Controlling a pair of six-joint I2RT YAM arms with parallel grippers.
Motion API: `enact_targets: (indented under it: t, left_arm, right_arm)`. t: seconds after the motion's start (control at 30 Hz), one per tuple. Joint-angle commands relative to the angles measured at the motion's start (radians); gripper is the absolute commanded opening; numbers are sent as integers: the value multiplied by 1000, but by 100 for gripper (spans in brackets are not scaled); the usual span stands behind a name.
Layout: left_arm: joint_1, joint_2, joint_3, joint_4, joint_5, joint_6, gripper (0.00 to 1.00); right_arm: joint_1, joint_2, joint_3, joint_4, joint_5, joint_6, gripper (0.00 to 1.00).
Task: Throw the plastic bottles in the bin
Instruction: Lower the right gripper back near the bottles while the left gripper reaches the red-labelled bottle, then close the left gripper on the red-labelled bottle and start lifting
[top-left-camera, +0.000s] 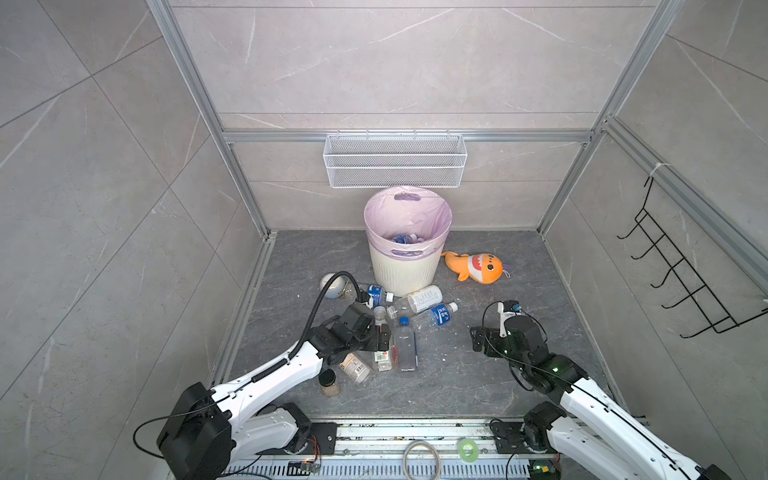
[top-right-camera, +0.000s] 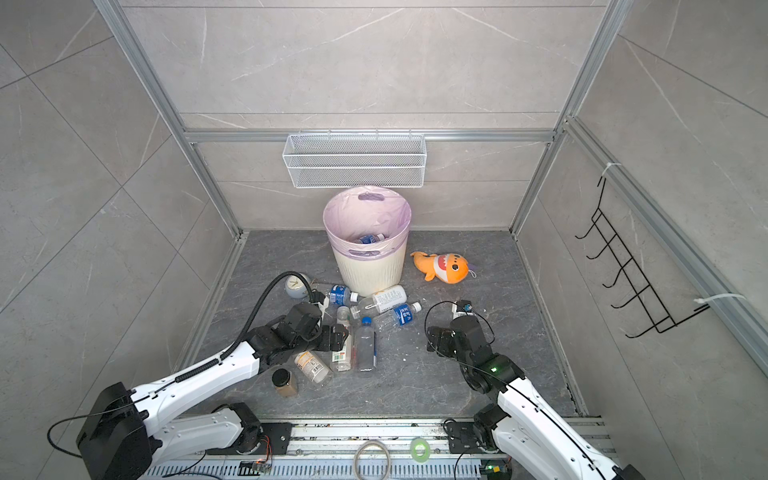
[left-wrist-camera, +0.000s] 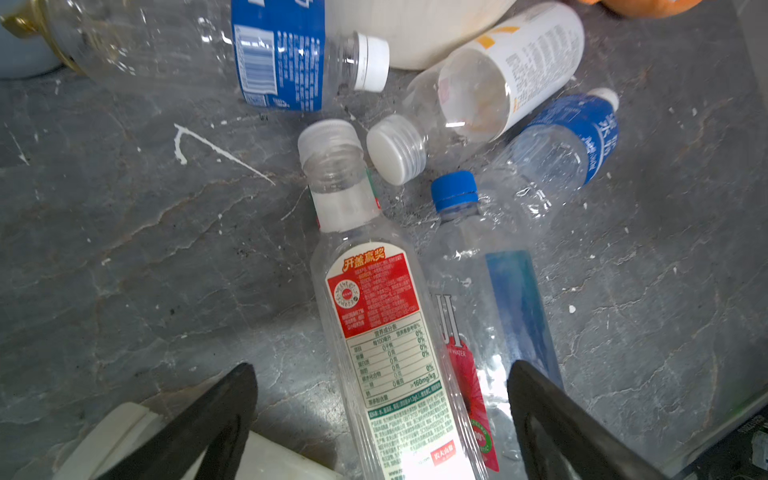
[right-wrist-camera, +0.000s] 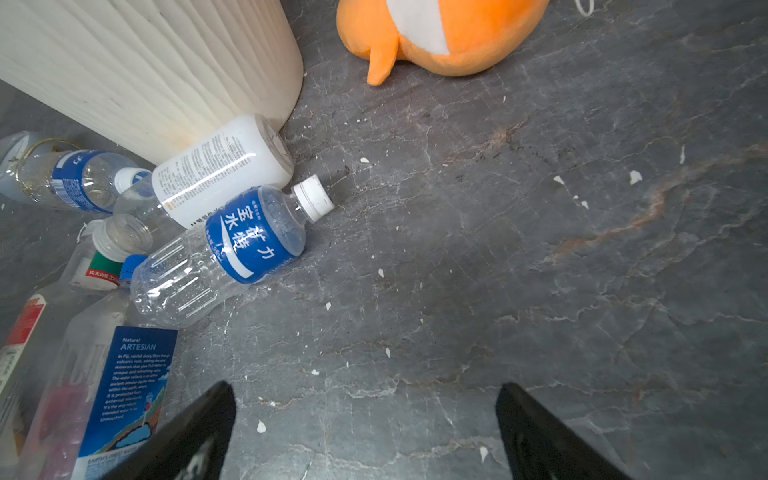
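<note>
Both jaws gape empty; bottles (top-left-camera: 405, 345) lie between bin (top-left-camera: 405, 274), jar (top-left-camera: 329, 384) and clock (top-left-camera: 332, 286).

Light was bright, even and diffuse, from overhead; shadows were soft and short. Glare showed as a blown-out white patch on the red-labelled bottle (left-wrist-camera: 386, 324). Top views were sharp, with wide-angle stretch at the edges. Wrist views were soft up close.

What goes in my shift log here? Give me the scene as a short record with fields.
bin: upright at the back; a blue-label bottle inside
floor bottles: six visible, lying in front of the bin
left gripper: open, fingers either side of the red-label bottle
right gripper: open, over bare floor, holding nothing
other items: jar, clock, plush toy, wire basket
</note>
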Motion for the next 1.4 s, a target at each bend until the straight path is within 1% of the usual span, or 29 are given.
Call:
enact_targets:
  t: [0.0,0.23,0.53,0.83,1.1,1.17,1.3,1.37]
  left_arm:
    - [-22,37,41,-59,-39,-55,94]
    - [-39,121,49,-31,-34,-76,88]
    - [-41,174,46,22,-28,-84,81]
    - [-42,220,52,48,-28,-85,78]
    - [-42,257,69,56,-35,-71,78]
    - [-41,265,71,56,-34,-67,74]
    - [-41,278,72,63,-27,-63,63]
    - [-42,281,71,69,-25,-63,62]
  right_arm:
    - [5,-10,-17,40,26,14,100]
    - [7,-19,-21,36,30,18,100]
    - [8,-13,-17,38,26,17,100]
    - [8,-12,-18,38,27,17,100]
    - [10,4,-14,40,27,18,100]
    - [10,4,-14,38,27,18,100]
    - [10,5,-14,38,26,18,100]
    - [10,6,-14,38,27,17,100]
